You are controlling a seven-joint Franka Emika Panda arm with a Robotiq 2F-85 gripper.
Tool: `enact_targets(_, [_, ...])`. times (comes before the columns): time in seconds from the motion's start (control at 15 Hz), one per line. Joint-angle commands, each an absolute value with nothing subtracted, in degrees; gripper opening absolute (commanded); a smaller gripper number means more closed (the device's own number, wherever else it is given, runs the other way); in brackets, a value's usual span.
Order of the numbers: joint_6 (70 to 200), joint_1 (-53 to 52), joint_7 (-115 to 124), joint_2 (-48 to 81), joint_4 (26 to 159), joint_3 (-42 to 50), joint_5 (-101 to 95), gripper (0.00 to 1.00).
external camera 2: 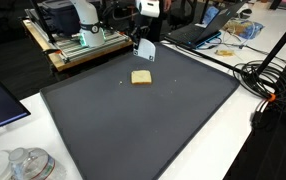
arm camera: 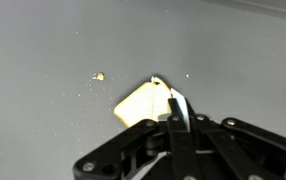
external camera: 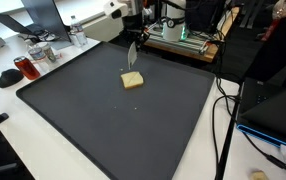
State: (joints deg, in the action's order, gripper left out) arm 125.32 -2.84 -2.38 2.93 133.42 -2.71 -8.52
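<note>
Bread piece (arm camera: 141, 101): pale square on dark mat (external camera: 103, 120).
Gripper (arm camera: 173, 120): clamped on thin utensil (arm camera: 176, 105).
Wrist view only: crumb (arm camera: 99, 75) near the bread piece.

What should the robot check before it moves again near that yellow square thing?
1. Is the end effector shut: ok.
2. Is the thin pale tool clamped between its fingers: ok, it seems.
3. Is the tool's tip touching the tan square slice: cannot tell.
4. Does the slice lie flat on the dark grey mat: ok.
5. Is the mat free of bits: not ok, a small tan crumb lies beside the slice.
</note>
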Motion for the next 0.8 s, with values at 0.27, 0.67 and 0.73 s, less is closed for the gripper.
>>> enact_targets(0.27, [119.04, -7.84, 14.65, 6.92, 126.42, -5.72, -19.96, 0.01])
enact_targets(0.67, [115.34, -12.44, 26.46, 12.14, 120.46, -6.61, -27.53, 0.01])
enact_targets(0.73, [114.68, -13.3, 28.12, 13.15, 119.31, -6.62, -28.51, 0.01])
